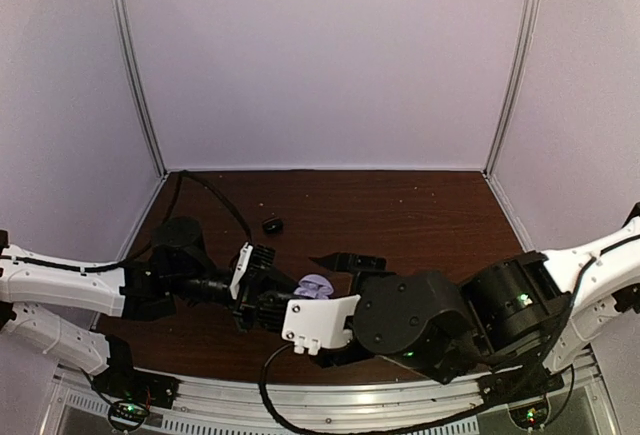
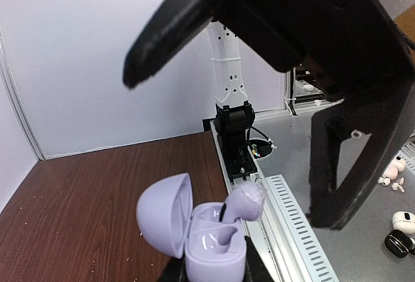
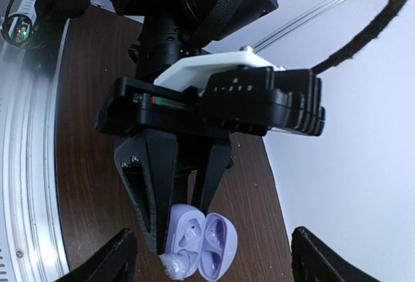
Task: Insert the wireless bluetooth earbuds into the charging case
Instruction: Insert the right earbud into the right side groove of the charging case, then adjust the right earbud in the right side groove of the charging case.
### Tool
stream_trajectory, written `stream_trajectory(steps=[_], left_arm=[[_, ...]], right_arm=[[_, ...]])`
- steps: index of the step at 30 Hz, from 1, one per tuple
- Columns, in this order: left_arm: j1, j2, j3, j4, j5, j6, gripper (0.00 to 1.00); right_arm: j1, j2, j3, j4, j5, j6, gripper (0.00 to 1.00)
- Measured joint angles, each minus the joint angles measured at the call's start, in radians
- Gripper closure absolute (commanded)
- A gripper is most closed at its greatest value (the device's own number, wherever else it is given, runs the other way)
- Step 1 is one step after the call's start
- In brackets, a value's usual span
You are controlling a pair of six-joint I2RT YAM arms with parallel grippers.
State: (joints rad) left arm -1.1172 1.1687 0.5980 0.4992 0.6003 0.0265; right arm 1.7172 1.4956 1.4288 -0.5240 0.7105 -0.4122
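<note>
A lavender charging case stands open with its lid swung to the left, and my left gripper is shut on its base. One lavender earbud stands in the right pocket with its stem down and its head above the rim. The other pocket is bare. My right gripper is open, its fingers spread wide on either side of the case and touching nothing. From above, the case hangs over the table's near middle between both grippers.
A small black object lies on the brown table behind the grippers. Past the table's metal rail, on a grey surface, lie small white buds and a black-and-white case. White walls enclose three sides.
</note>
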Motion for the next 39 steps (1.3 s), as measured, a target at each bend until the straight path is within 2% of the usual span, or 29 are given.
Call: stream_trajectory(steps=[4,12,17,22,29,39], left_arm=[[0.014,0.000,-0.010,0.027,0.001,-0.027,1.00],[0.053,0.000,-0.026,0.107,-0.070,-0.118,1.00],[0.061,-0.006,-0.047,0.149,-0.136,-0.168,1.00],[0.065,-0.014,-0.054,0.206,-0.155,-0.209,1.00],[0.069,-0.013,-0.054,0.277,-0.137,-0.243,1.00],[0.069,-0.013,-0.054,0.305,-0.100,-0.254,1.00]], right_arm=[[0.000,-0.045,-0.010,0.053,-0.009,0.021,0.01],[-0.011,-0.193,-0.084,0.206,-0.012,0.141,0.00],[-0.102,-0.294,-0.119,0.235,-0.042,0.316,0.00],[-0.185,-0.380,-0.180,0.257,-0.155,0.447,0.01],[-0.212,-0.329,-0.197,0.248,-0.293,0.530,0.02],[-0.264,-0.283,-0.197,0.237,-0.391,0.569,0.03]])
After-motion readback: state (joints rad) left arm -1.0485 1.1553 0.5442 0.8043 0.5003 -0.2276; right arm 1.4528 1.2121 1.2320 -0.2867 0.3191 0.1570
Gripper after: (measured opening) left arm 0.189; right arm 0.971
